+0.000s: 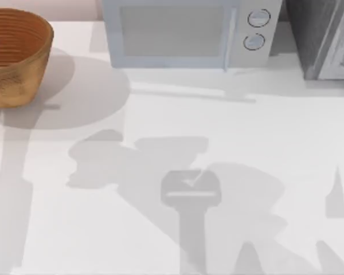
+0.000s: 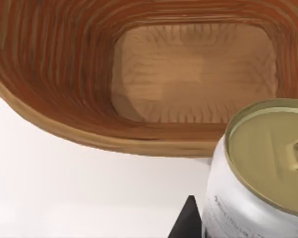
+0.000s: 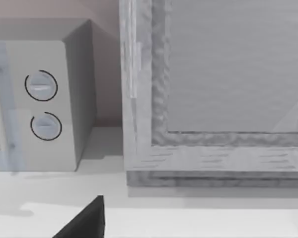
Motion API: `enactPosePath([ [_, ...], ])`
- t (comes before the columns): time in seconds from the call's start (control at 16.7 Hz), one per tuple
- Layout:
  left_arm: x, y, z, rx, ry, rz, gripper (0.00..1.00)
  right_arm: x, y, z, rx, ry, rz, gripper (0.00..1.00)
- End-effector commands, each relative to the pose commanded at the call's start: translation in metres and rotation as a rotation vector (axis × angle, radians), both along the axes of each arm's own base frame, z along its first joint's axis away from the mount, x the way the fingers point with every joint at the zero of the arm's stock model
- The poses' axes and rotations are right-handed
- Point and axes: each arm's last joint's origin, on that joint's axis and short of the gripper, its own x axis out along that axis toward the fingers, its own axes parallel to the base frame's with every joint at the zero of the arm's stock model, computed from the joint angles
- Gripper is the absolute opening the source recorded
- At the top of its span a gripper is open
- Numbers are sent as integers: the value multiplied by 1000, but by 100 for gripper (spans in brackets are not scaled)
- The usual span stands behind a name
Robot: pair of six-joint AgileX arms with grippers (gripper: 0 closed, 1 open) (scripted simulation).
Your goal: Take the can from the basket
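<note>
The can (image 2: 260, 173), white with a pale yellowish top, hangs close to the left wrist camera, over the near rim of the basket (image 2: 89, 134). The woven floor of the basket (image 2: 193, 74) is bare. A dark fingertip (image 2: 187, 220) of my left gripper presses against the can's side, so the gripper is shut on the can. From above, the orange-brown basket (image 1: 17, 63) stands at the table's far left corner, with a small dark part at its left edge. One dark finger (image 3: 84, 222) of my right gripper shows low in the right wrist view.
A pale microwave (image 1: 183, 31) with two round knobs (image 3: 42, 104) stands at the back middle. A grey framed cabinet (image 1: 327, 37) stands at the back right. Arm shadows lie across the white table (image 1: 160, 229).
</note>
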Motion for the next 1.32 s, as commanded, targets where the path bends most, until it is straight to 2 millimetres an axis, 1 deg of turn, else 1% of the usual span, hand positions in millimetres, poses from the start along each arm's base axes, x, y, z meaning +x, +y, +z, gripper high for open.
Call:
enactPosePath([
  [0.12, -58, -8, 5, 12, -135, 5, 0, 0, 0, 0, 0, 0, 0, 100],
  [0.24, -111, -13, -5, 10, -273, 7, 0, 0, 0, 0, 0, 0, 0, 100],
  [0.36, -153, -17, -27, -2, -407, 4, 0, 0, 0, 0, 0, 0, 0, 100],
  [0.42, -170, -18, -41, -11, -471, 1, 0, 0, 0, 0, 0, 0, 0, 100],
  [0.54, -194, -20, -69, -34, -594, -10, 0, 0, 0, 0, 0, 0, 0, 100],
  [0.6, -202, -21, -83, -46, -651, -17, 0, 0, 0, 0, 0, 0, 0, 100],
  [0.72, -211, -22, -106, -69, -751, -34, 0, 0, 0, 0, 0, 0, 0, 100],
  [0.84, -215, -23, -122, -89, -832, -52, 0, 0, 0, 0, 0, 0, 0, 100],
  [1.02, -217, -23, -132, -105, -902, -71, 0, 0, 0, 0, 0, 0, 0, 100],
  [1.32, -217, -23, -133, -103, -902, -71, 0, 0, 0, 0, 0, 0, 0, 100],
])
